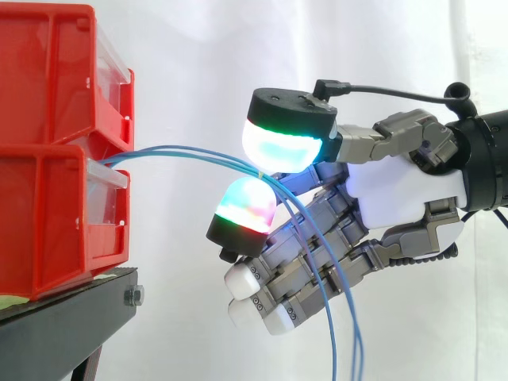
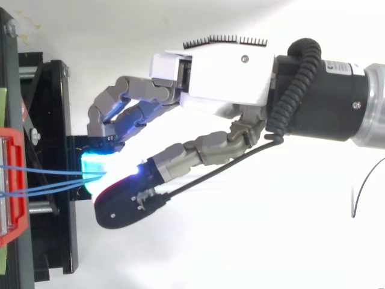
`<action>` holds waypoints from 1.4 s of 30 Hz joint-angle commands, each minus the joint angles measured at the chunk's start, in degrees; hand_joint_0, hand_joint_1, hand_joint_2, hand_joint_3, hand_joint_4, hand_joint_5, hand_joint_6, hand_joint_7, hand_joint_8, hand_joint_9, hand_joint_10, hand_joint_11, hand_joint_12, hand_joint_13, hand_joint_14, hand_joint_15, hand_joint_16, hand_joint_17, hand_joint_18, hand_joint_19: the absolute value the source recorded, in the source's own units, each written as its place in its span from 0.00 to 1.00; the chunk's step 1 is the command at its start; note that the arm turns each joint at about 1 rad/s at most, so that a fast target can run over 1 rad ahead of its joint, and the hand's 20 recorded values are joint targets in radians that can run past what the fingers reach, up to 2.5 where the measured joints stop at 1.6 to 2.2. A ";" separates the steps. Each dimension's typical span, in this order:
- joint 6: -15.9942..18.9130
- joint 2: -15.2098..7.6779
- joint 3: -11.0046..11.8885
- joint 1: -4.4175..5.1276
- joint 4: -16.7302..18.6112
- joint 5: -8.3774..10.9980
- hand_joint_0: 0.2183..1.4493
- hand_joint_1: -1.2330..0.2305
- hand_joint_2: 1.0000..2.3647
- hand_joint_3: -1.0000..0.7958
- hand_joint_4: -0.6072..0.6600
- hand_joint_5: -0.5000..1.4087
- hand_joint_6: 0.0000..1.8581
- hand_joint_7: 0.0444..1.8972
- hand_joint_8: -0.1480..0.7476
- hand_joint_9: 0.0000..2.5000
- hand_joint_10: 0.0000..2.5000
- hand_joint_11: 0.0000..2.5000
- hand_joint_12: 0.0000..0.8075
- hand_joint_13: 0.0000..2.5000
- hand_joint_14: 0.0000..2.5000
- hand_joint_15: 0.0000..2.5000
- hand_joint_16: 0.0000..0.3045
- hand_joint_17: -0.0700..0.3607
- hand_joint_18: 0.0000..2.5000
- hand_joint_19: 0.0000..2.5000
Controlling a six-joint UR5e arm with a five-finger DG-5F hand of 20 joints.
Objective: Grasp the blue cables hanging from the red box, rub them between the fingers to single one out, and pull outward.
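Note:
Thin blue cables [image 1: 182, 155] leave the front of the lower red bin [image 1: 48, 222] and run right, nearly level. They pass between two glowing pads of my hand [image 1: 405, 190], then drop in a loop across the curled fingers to the bottom edge. The upper fingertip [image 1: 282, 147] glows cyan and green, and the lower pad [image 1: 248, 205] glows red and green. Both close on the cables from above and below. From above, the blue cables [image 2: 48, 180] converge from the red bin [image 2: 15, 180] into the cyan glow under my hand [image 2: 222, 75]. The other fingers are curled beneath, holding nothing.
A second red bin [image 1: 48, 71] is stacked on the lower one, both on a black stand [image 1: 71, 317] at the left. The white curtain is behind. To the right of the bins, around my hand, is open air.

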 commanded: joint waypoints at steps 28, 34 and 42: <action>0.77 -0.01 0.00 0.00 0.00 0.11 0.44 0.22 0.01 0.38 0.56 0.15 0.49 0.43 0.50 0.29 0.01 0.16 0.48 0.23 0.00 0.11 0.14 0.39 0.21 0.09; 0.86 -0.01 0.00 0.00 0.00 0.11 0.49 0.22 0.01 0.34 0.56 0.15 0.50 0.45 0.50 0.29 0.00 0.16 0.47 0.23 0.00 0.11 0.14 0.38 0.20 0.09; 2.00 -0.01 0.00 0.00 0.00 0.11 0.37 0.22 0.00 0.28 0.61 0.16 0.50 0.44 0.50 0.30 0.00 0.16 0.46 0.23 0.00 0.10 0.14 0.38 0.22 0.08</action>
